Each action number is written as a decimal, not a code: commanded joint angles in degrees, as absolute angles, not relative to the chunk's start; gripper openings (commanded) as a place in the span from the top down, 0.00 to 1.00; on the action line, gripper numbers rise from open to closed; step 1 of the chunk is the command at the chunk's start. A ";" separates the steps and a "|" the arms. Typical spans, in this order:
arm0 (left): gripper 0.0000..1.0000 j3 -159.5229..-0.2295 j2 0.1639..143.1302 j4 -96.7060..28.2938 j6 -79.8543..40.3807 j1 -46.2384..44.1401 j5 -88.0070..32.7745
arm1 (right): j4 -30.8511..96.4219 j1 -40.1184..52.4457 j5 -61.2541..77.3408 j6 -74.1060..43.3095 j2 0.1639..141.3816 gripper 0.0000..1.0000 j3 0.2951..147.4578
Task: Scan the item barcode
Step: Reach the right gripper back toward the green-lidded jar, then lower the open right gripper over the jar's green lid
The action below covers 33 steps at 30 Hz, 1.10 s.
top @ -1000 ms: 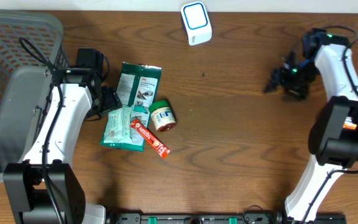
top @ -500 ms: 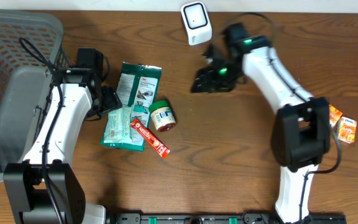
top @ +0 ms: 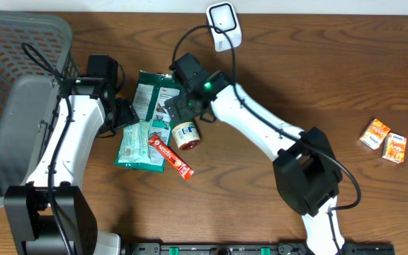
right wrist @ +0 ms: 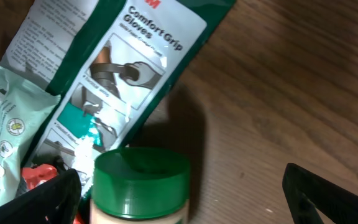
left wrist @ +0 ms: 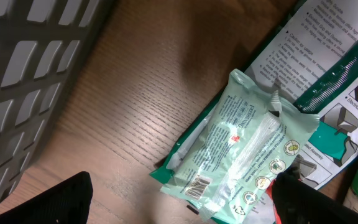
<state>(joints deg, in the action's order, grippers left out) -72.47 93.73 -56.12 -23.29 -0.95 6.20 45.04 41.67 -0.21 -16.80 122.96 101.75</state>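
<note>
while the left jaws hang open over the wipes pack, the right jaws stand spread wide just above the green-lidded jar, which lies on its side on the tabletop beside the glove packet, making the right arm clearly the nearer.

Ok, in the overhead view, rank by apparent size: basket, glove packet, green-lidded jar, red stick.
1. basket
2. glove packet
3. green-lidded jar and red stick: too alike to rank
</note>
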 commanded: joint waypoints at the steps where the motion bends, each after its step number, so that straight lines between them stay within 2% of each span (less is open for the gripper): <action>1: 0.07 -73.17 92.58 -56.25 -23.16 -0.71 6.70 | 44.73 43.42 -4.47 -18.85 124.07 0.01 101.41; 11: 0.07 -73.17 92.58 -56.25 -23.16 -0.71 6.70 | 45.04 45.98 -4.38 -18.87 127.50 0.01 101.41; 26: 0.07 -73.17 92.58 -56.25 -23.16 -0.71 6.68 | 44.51 46.87 -4.47 -18.85 127.90 0.27 101.41; 31: 0.07 -73.19 92.58 -56.25 -23.16 -0.71 6.70 | 44.45 46.87 -4.45 -18.85 129.40 0.26 101.41; 33: 0.07 -73.19 92.58 -56.25 -23.16 -0.71 6.70 | 44.47 46.87 -4.51 -18.65 129.78 0.33 101.41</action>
<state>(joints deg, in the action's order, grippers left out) -72.47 93.73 -56.12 -23.29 -0.95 6.20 44.58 46.04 -3.70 -18.65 127.79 101.51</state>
